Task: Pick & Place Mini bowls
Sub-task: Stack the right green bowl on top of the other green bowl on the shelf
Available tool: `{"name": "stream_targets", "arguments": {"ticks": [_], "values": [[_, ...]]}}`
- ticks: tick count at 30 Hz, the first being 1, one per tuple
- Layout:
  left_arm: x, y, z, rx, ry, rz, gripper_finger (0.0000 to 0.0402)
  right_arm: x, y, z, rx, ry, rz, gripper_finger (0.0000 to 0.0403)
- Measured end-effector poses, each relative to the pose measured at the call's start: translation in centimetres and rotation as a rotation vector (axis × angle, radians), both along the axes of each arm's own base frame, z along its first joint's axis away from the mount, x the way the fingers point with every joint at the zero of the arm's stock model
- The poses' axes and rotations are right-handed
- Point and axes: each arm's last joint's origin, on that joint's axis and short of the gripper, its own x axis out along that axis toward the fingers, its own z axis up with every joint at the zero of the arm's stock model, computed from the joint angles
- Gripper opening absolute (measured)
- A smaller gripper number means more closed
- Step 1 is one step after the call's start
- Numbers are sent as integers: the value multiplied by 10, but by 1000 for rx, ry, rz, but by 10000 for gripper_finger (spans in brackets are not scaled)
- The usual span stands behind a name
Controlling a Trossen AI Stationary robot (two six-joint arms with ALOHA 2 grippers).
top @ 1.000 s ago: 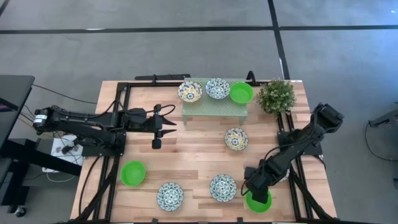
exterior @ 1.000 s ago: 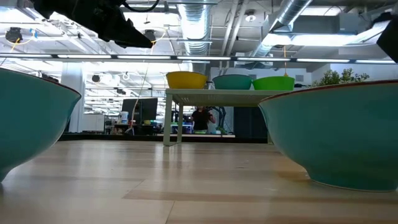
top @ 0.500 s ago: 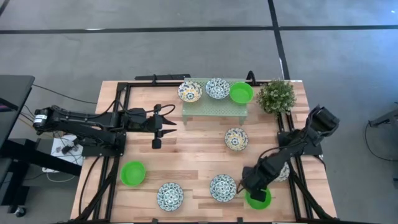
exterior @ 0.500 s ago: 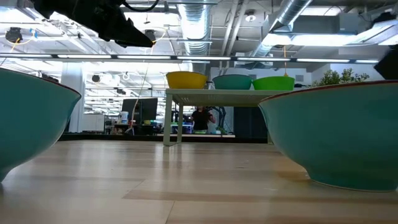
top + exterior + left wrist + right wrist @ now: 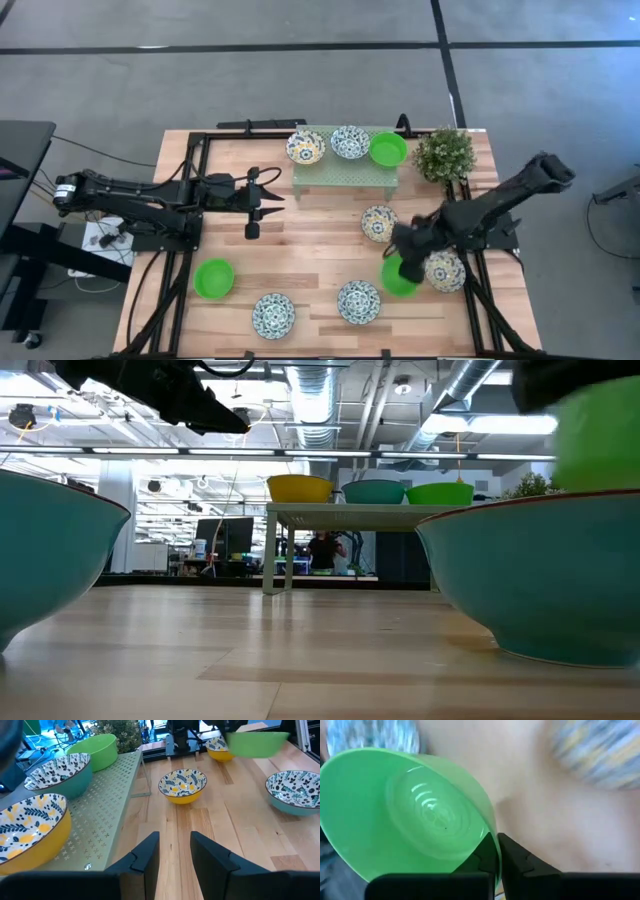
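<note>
Gripping a plain bright green round mini bowl (image 5: pixel 415 815) by its glossy rim, the right gripper (image 5: pixel 408 262) holds it above the wooden bench (image 5: pixel 310 240); left gripper (image 5: pixel 172 851) jaws apart.

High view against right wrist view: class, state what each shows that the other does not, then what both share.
Only the high view shows the left gripper open above the table, the rack with three bowls, the plant and the other bowls. Only the right wrist view shows the right gripper's fingers pinching the rim, one inside, one outside. Both show the right gripper holding a green bowl.
</note>
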Motion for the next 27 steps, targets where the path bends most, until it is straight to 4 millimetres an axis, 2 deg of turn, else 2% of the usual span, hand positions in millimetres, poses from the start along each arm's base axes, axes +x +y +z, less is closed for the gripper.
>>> {"name": "stream_targets", "arguments": {"ticks": [2,8,10,15,19,27], "values": [[0,0,0,0,-2,-1,111,-6,-19,15,-101,-66,-83,4],[0,0,1,0,-10,0,111,-27,-74,68,-380,-254,-525,2],[0,0,1,0,-14,0,111,-32,-89,85,-413,-327,-675,2],[0,0,1,0,-16,0,111,-40,-123,119,-434,-403,-887,3],[1,0,2,0,-22,0,111,-42,-148,127,-421,-364,-981,4],[1,0,2,0,-23,-1,111,-34,-198,108,-358,-167,-934,2]]}}
